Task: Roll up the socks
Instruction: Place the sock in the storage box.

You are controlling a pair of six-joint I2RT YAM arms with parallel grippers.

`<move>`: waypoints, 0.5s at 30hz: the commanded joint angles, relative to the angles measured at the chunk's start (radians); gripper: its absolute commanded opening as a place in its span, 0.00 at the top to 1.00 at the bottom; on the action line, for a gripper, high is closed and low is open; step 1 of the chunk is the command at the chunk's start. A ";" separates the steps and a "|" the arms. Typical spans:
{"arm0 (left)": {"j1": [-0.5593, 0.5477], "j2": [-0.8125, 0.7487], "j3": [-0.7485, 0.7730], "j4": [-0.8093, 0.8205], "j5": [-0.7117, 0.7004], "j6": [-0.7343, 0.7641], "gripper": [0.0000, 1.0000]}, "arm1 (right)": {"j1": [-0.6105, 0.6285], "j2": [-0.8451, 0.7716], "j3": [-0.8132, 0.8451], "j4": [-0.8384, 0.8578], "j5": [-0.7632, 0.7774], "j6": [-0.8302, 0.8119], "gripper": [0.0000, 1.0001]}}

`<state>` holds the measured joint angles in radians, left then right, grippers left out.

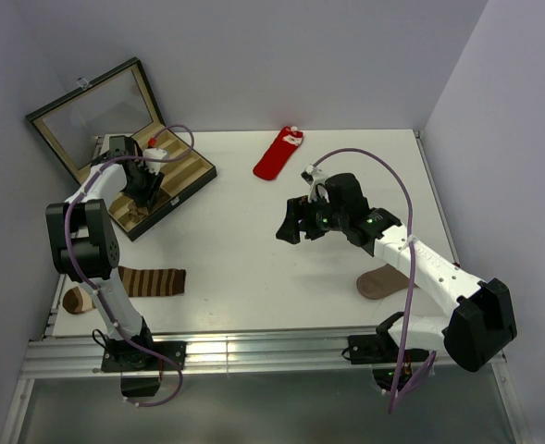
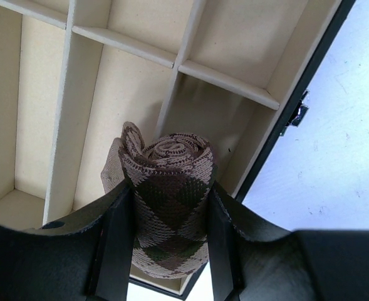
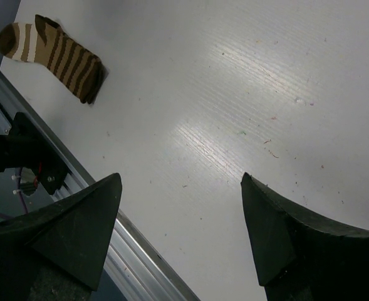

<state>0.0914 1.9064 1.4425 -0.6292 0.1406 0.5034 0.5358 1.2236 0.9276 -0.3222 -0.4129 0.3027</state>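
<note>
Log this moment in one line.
left tool: shut on rolled argyle sock over compartment box | right tool: open, empty | red sock: flat, unrolled

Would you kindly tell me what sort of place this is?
Likely a robotics lab test cell: white table enclosed by plain walls, left arm and right arm bolted to an aluminium rail, staged props like the red sock and compartment box.

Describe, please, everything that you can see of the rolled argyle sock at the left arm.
The argyle sock looks knitted, tan with dark brown diamonds. It is rolled into a tight bundle, and the spiral of its layers shows at one end. The left tool is shut on it, one finger pressing each side. It hangs over a compartment of the open box, which is lined in cream. Whether it touches the compartment floor, I cannot tell.
</note>
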 commanded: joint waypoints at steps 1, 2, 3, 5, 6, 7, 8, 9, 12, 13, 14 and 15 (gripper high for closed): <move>-0.021 0.020 -0.045 -0.044 0.059 -0.020 0.77 | -0.007 -0.009 0.028 0.034 -0.007 0.010 0.16; -0.021 0.020 -0.048 -0.041 0.062 -0.020 0.77 | -0.007 -0.010 0.027 0.035 -0.007 0.010 0.16; -0.021 0.019 -0.056 -0.032 0.063 -0.020 0.77 | -0.007 -0.012 0.021 0.040 -0.006 0.010 0.16; -0.021 0.017 -0.060 -0.029 0.070 -0.019 0.77 | -0.007 -0.010 0.019 0.043 -0.007 0.013 0.16; -0.021 0.017 -0.059 -0.030 0.073 -0.019 0.77 | -0.007 -0.009 0.019 0.043 -0.012 0.013 0.16; -0.021 0.019 -0.059 -0.036 0.080 -0.016 0.77 | -0.008 -0.009 0.019 0.043 -0.013 0.015 0.16; -0.022 0.019 -0.059 -0.040 0.096 -0.008 0.78 | -0.007 -0.007 0.019 0.043 -0.013 0.015 0.16; -0.021 0.017 -0.060 -0.040 0.103 -0.006 0.78 | -0.007 -0.006 0.020 0.044 -0.012 0.015 0.16; -0.022 0.019 -0.063 -0.046 0.126 -0.005 0.78 | -0.007 -0.009 0.016 0.044 -0.009 0.013 0.16; -0.022 0.020 -0.064 -0.044 0.129 -0.003 0.78 | -0.007 -0.010 0.013 0.046 -0.006 0.012 0.16; -0.024 0.022 -0.059 -0.055 0.135 -0.002 0.78 | -0.008 -0.010 0.011 0.045 -0.004 0.010 0.16; -0.027 0.025 -0.057 -0.055 0.131 -0.002 0.78 | -0.007 -0.009 0.014 0.041 -0.003 0.007 0.16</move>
<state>0.0902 1.9011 1.4265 -0.6079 0.1432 0.5053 0.5358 1.2236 0.9276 -0.3145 -0.4129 0.3073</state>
